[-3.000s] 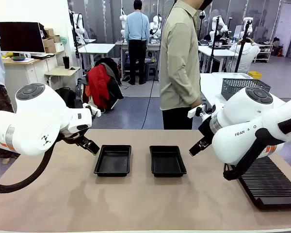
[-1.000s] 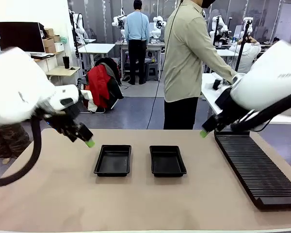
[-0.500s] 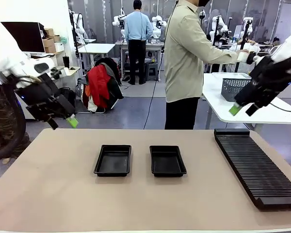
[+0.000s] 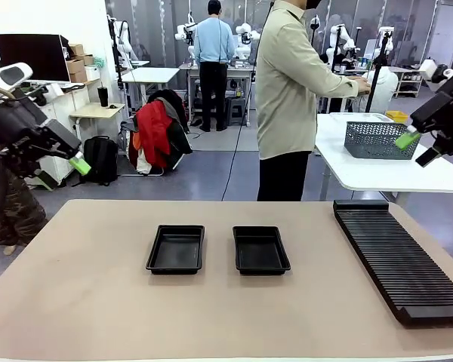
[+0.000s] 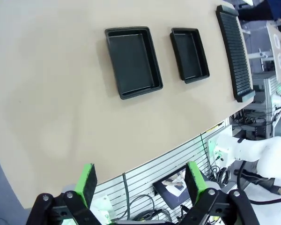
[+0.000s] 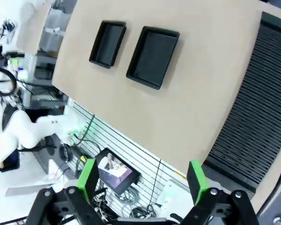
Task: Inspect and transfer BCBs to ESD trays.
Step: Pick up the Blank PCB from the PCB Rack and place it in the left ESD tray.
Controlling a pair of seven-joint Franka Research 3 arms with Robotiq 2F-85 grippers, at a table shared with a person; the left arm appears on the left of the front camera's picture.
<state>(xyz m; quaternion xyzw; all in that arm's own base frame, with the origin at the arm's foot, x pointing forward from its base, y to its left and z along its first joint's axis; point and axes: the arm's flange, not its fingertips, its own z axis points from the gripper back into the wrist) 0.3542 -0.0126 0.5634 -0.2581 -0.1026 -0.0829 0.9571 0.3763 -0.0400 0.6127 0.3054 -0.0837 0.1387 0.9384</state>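
Note:
Two black ESD trays sit side by side at the table's middle, the left tray (image 4: 175, 249) and the right tray (image 4: 261, 250), with bare floors. The BCBs are out of view. My left gripper (image 4: 74, 163) hangs high beyond the table's left edge, open and holding nothing. My right gripper (image 4: 417, 148) is raised at the far right above the white side table, also open. From above, the left wrist view shows both trays (image 5: 132, 61) (image 5: 189, 54) past its open gripper (image 5: 140, 182). The right wrist view has the trays (image 6: 107, 43) (image 6: 153, 56) beyond its open gripper (image 6: 140, 178).
A long black ribbed rack (image 4: 396, 256) lies along the table's right side. A grey wire-mesh basket (image 4: 372, 139) stands on the white side table. A person (image 4: 294, 98) stands behind the far edge, reaching right toward that table.
Both arms have lifted and swung outward, away from the trays, to the picture's far left and right. The person has turned toward the side table.

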